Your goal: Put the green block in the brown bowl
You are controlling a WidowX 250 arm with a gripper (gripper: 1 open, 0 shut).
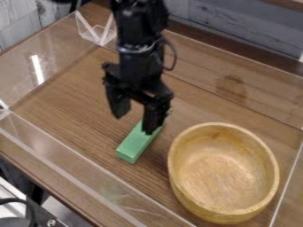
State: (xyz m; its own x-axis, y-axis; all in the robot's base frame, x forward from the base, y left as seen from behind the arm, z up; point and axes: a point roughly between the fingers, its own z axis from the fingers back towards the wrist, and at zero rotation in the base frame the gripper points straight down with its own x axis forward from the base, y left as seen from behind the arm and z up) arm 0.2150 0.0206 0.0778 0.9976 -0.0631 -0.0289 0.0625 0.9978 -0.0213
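Camera view: green block [134,144] flat on the wooden table [71,106], just left of the brown bowl [222,171], not in it. Gripper [137,113] pointing down over the block's far end, jaws spread, nothing held. Bowl empty. Outstanding, by judgement: grasp, lift, carry, release.

Readable text: none anywhere in view.
Green block [136,144]: plain, no label or marking.
Brown bowl [224,172]: bare wood grain only, no stamp or brand.
Gripper [136,113]: black, no lettering that can be made out.
Table [71,106]: wood grain surface, no signs or numbers.
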